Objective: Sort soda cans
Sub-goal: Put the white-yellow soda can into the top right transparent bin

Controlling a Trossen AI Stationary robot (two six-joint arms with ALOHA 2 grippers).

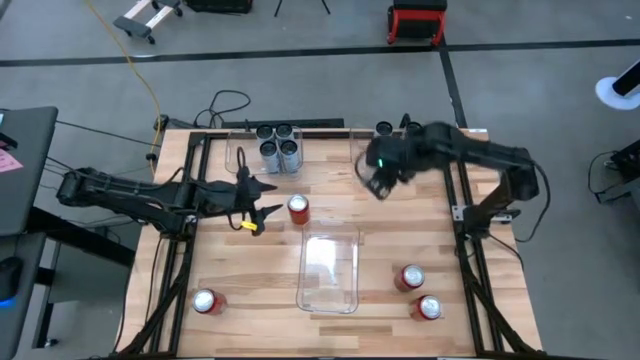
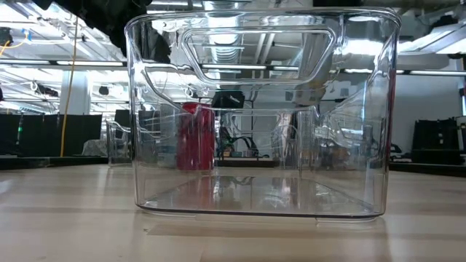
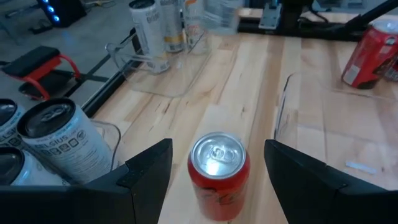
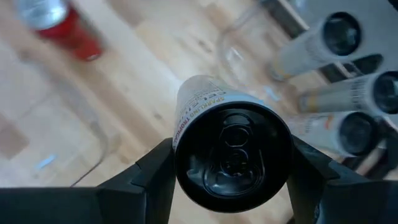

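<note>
We read little here. On the white can (image 4: 231, 146) clamped in the right gripper (image 4: 231, 180), black print reads "SPARKLING TROPICAL", rest cut off. On the white can (image 3: 59, 140) by the left wrist cam, partial letters look like "LSIUS". Red cans' logos unreadable.

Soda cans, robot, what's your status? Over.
Left pincer open short of red soda can. Right pincer shut on white soda can, off the table. Nothing in the way.
</note>
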